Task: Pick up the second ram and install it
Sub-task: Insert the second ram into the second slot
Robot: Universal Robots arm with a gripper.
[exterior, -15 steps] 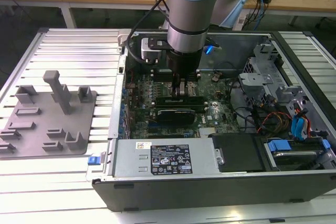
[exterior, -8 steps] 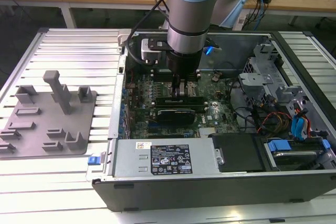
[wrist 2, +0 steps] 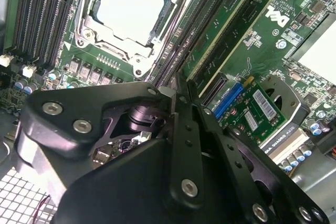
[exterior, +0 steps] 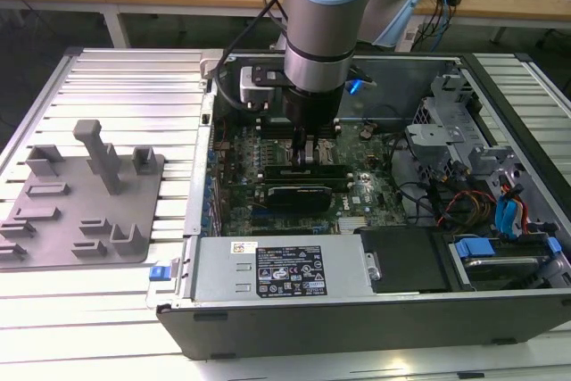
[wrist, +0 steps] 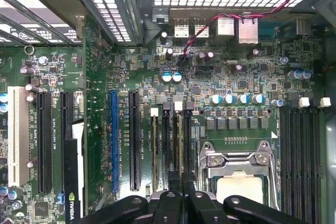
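Observation:
My gripper [exterior: 308, 156] reaches down into the open computer case [exterior: 205, 220], onto the memory slots beside the CPU socket [wrist: 239, 174]. In both wrist views its black fingers [wrist 2: 185, 109] are pressed together. A thin dark strip, the second ram [wrist: 182, 145], runs edge-on out from between them along a slot. My gripper [wrist: 182, 190] sits over that strip's middle, which the fingers hide. Another grey-green memory board [wrist 2: 220, 30] stands in a slot two rows farther from the socket.
A black graphics card [exterior: 303, 192] lies just in front of the gripper. On the exterior view's left stands the grey holder plate [exterior: 80, 220] with upright posts. Drive cages and cables [exterior: 464, 176] crowd the case's right side. The power supply [exterior: 277, 269] closes the front.

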